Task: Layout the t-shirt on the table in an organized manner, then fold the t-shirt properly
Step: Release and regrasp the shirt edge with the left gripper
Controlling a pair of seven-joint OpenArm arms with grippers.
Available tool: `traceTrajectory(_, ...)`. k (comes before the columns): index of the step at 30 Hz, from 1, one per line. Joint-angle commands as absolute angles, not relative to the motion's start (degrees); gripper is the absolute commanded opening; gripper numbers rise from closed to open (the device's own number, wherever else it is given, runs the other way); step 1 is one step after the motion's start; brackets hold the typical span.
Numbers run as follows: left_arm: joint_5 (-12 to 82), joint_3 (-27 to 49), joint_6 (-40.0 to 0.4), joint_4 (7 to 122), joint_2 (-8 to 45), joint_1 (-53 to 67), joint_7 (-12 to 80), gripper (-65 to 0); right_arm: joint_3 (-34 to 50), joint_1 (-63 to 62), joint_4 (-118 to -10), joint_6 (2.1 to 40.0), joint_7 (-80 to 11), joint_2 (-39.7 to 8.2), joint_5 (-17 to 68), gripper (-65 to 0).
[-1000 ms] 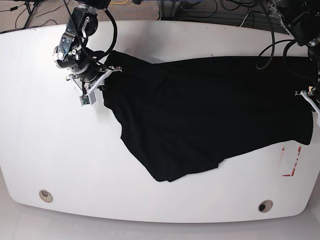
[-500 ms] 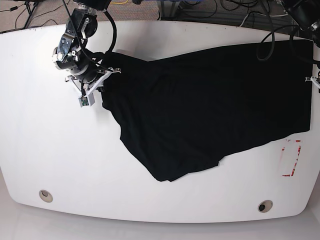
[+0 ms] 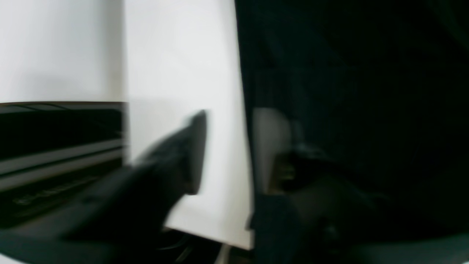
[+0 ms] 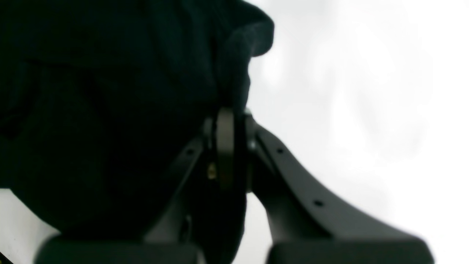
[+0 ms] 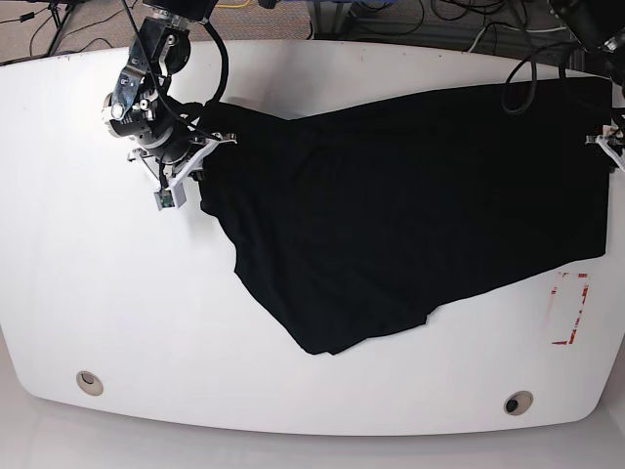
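Pulled slightly tauter since a second ago, the t-shirt (image 5: 410, 210) is spread across the tabletop (image 5: 117, 313) between both end effectors, right end effector (image 4: 231, 146) clamped on its edge; left end effector (image 5: 610, 147) grip cannot be told.

The shirt (image 5: 410, 215) is matt black cloth, soft and lightly creased, with a fuzzy weave at its bunched edge in the right wrist view. The surface (image 5: 117, 303) is smooth, glossy white. The right gripper (image 4: 229, 146) looks like dull dark plastic.

base: bright, even, sharp | wrists: blurred, dim, dark cloth
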State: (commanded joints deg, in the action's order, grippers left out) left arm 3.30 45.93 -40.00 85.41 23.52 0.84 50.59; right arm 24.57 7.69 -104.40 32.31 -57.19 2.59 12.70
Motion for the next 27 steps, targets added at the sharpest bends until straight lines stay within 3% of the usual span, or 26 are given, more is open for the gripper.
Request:
traceTrajectory(4, 2.9, 46.0, -40.0, 81.3, 23.6, -3.7, 50.6, -19.0, 24.6, 7.7, -104.4, 32.3, -57.2, 2.4, 12.7, -62.5)
traceTrajectory(12, 2.9, 43.0, -39.9, 68.4, 26.9, -13.8, 48.0, -18.6, 24.6, 7.7, -104.4, 32.3, -57.2, 2.4, 12.7, -62.5)
traceTrajectory(27, 2.9, 34.9, -32.1, 40.8, 30.3, -22.7, 31.3, -18.6, 24.6, 7.7, -104.8, 32.3, -57.5, 1.3, 12.7, -60.2)
